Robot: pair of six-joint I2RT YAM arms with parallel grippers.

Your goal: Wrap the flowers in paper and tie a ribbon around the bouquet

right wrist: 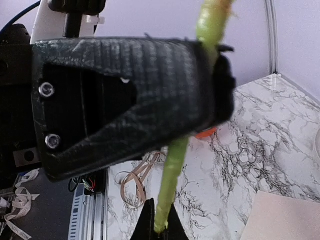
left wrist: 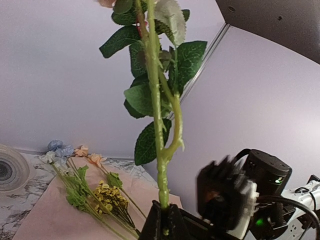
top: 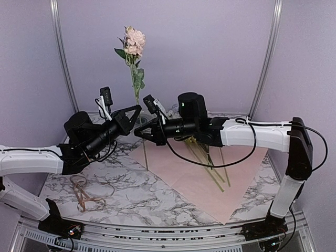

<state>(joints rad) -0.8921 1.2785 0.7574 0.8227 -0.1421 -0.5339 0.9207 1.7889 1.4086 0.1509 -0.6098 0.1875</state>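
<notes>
Trouble looms as left claw (top: 138, 109) and right claw (top: 138, 133) both clamp one upright flower stem (top: 135, 86) near the far edge of the paper (top: 199, 181): opposing pulls could bend or drop it.

My arms stood at the near edge of a white marble-patterned table (top: 157, 197) veined in grey. A large light-pink paper (top: 210, 189) lay flat across its middle and my right side, one corner reaching toward the near edge. The flowers (left wrist: 95, 200) lay on that sheet, their bluish blooms past its far edge on the marble. On my left the tan ribbon (top: 86, 191) lay in loose curls. A small orange-red spool (right wrist: 207, 133) sat farther back, and a clear round roll (left wrist: 7, 170) rested beyond the sheet.
</notes>
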